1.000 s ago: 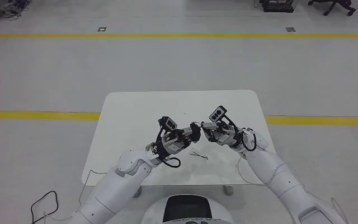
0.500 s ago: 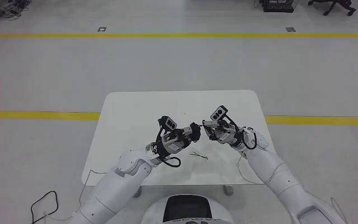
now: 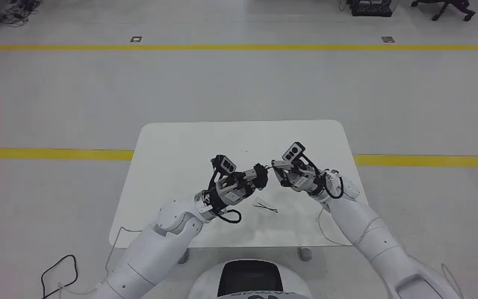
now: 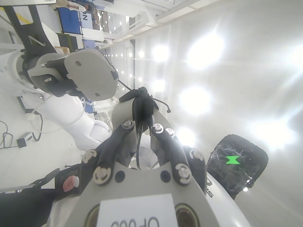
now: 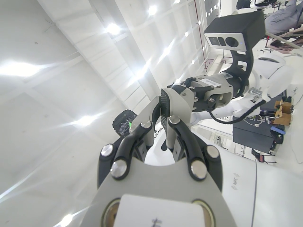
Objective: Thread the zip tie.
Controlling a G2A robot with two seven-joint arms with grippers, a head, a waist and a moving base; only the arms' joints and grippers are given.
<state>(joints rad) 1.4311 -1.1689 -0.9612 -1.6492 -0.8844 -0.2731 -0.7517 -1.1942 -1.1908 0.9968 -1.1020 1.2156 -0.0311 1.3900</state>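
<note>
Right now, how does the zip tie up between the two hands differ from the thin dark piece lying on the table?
The zip tie is off the table, pinched by the left hand and the right hand; the dark piece lies flat on the table, untouched, nearer the robot. A strand of the zip tie runs straight between the hands; the dark piece lies slack. Both are thin and black.

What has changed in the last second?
The right gripper drew slightly away from the left gripper; both stay shut on the thin black zip tie. The left gripper, and the spare black zip tie on the white table, kept their places.
</note>
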